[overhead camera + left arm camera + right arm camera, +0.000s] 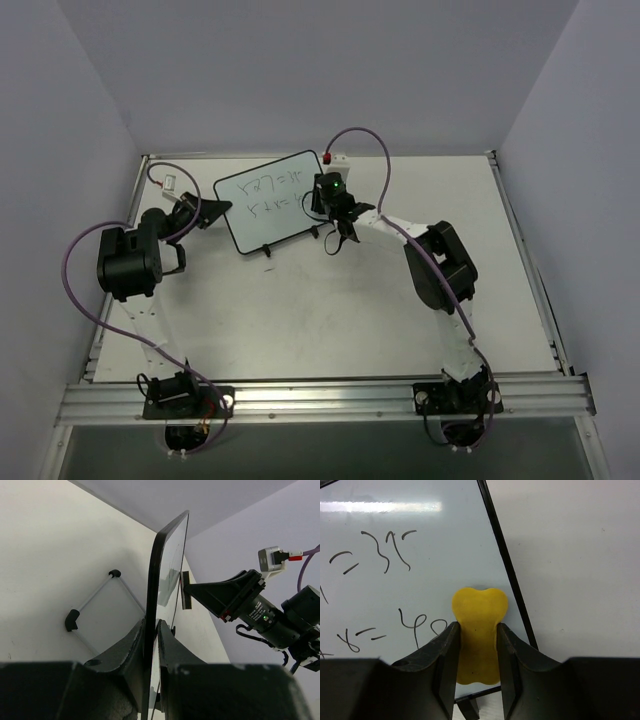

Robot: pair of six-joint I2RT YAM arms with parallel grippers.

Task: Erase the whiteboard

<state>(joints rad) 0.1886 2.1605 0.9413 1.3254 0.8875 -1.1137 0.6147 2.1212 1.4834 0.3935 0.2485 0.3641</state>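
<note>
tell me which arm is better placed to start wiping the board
Right. The right jaws are shut on the yellow eraser, held against the whiteboard beside the writing. The left jaws clamp the board's edge, apparently steadying it, and hold no eraser.

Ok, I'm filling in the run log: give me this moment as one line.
left fingers: shut on whiteboard edge | right fingers: shut on yellow eraser, at board face | handwriting: unwiped

The whiteboard (268, 200) is sitting askew at the back of the table (300, 320), showing dark writing. The left gripper (218, 209) is touching its left edge. The right gripper (318, 195) is hanging at its right edge, with a green light glowing above it.
</note>
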